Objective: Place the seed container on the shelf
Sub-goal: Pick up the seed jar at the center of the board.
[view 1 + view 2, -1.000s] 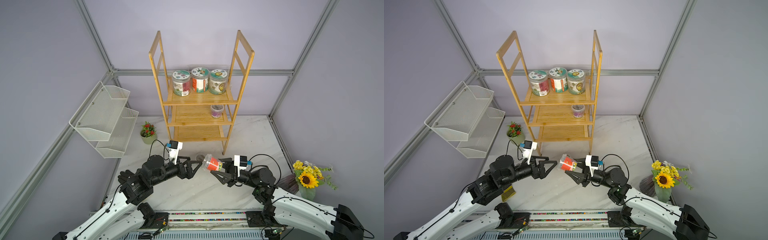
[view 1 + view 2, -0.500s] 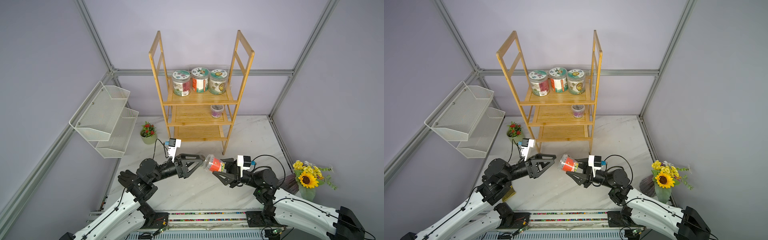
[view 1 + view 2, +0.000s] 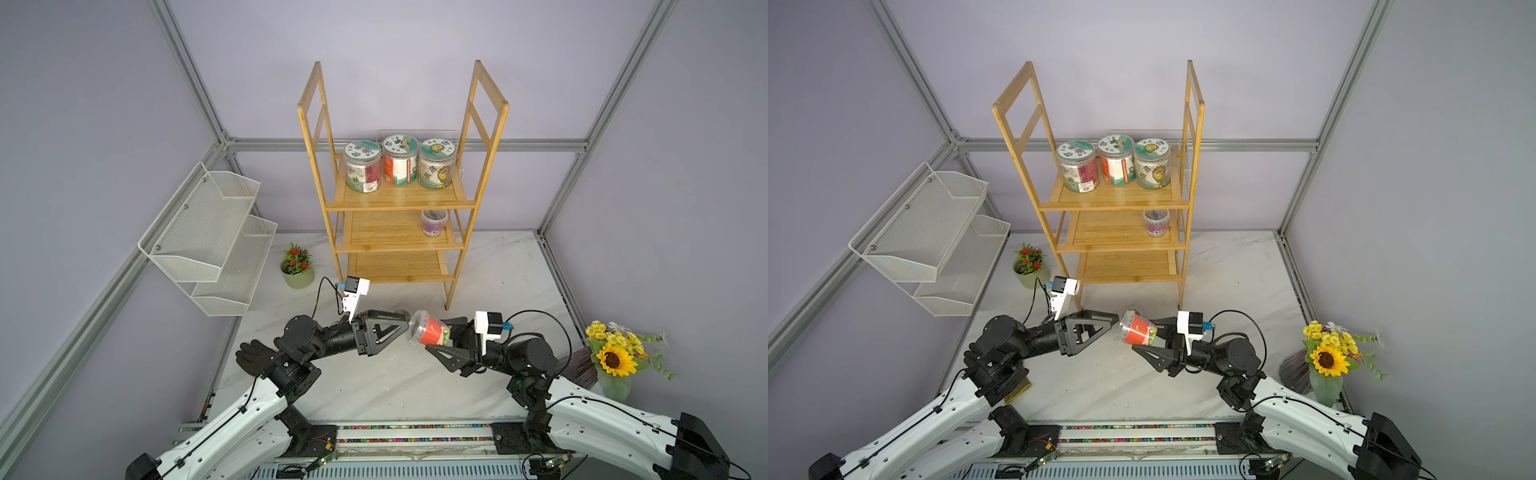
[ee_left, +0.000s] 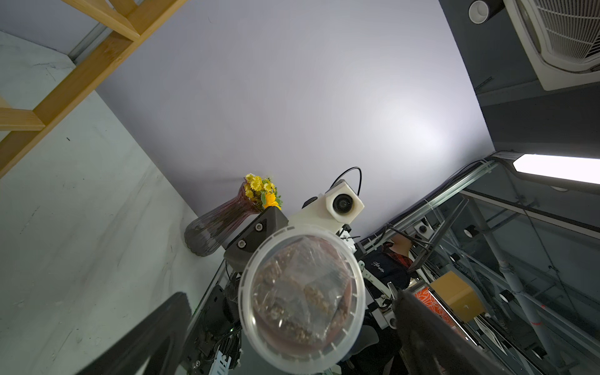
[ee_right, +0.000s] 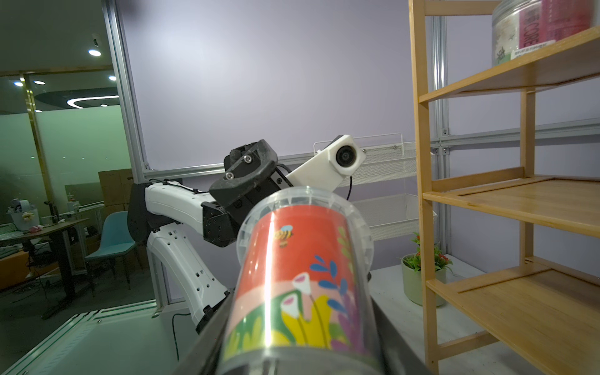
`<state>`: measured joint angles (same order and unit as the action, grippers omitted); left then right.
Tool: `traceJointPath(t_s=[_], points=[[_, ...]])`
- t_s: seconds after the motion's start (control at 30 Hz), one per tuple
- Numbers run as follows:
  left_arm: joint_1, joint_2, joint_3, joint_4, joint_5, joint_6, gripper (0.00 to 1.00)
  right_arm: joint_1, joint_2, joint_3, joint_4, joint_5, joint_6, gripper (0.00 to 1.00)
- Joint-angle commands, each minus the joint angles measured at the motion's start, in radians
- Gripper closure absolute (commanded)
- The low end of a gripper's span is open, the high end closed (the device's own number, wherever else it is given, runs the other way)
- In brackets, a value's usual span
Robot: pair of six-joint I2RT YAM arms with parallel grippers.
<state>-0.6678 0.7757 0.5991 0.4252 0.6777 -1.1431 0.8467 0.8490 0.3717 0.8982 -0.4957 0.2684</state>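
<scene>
Two sets of jaws face mid-air: right jaws pinch seed container [image 3: 430,330], lid toward spread left jaws. Bamboo shelf [image 3: 399,196] beyond both. Pickup done; handover likely, placement left.

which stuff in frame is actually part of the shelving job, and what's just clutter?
In the job:
- seed container, held tilted in the right gripper
- left gripper, open, facing its lid
- bamboo shelf

Just lying about:
- three large jars on the top tier
- small jar on the middle tier
- wire basket
- potted plant
- sunflower vase
</scene>
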Motion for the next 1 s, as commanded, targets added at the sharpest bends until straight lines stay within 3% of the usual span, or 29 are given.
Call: traceJointPath(t_s=[0.0, 0.57, 0.97], points=[[0.008, 0.013, 0.008, 0.083, 0.052, -0.027, 0.0, -0.006, 0.004, 0.03, 0.048, -0.018, 0.016, 0.7], [-0.002, 0.058, 0.039, 0.081, 0.112, -0.02, 0.01, -0.007, 0.063, 0.055, 0.064, -0.052, 0.022, 0.7], [-0.016, 0.04, 0.05, 0.004, 0.092, 0.027, 0.0, -0.011, 0.104, 0.081, 0.07, -0.066, 0.02, 0.7]])
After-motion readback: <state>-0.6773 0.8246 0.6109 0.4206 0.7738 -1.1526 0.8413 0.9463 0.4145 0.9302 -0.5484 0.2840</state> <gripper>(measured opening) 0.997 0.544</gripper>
